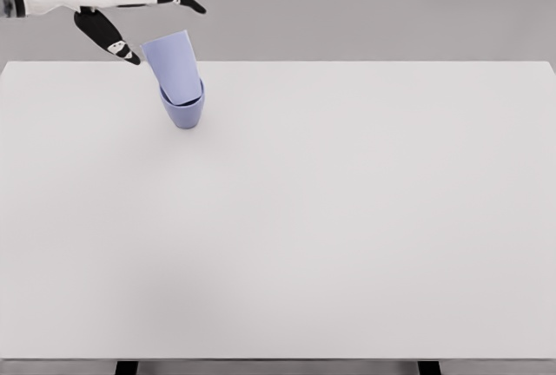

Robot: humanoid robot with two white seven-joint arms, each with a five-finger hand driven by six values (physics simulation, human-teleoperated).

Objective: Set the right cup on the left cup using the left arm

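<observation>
Your left hand (130, 19) sits upper left of the frame, fingers (184, 0) spread and holding nothing, thumb just beside the upper cup (174, 67), which is nested tilted in the lower cup (184, 111). Risk: any sideways brush from that thumb likely tips the leaning cup out or knocks the stack over. The table (347, 219) around it shows nothing in the way; right arm isn't visible.

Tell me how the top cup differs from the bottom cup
The top cup sits nested in the bottom cup and leans left; the bottom cup stands upright on the table. The top cup shows most of its wall; the bottom cup shows its outer wall from rim to base. Both are the same pale lavender-blue.
</observation>
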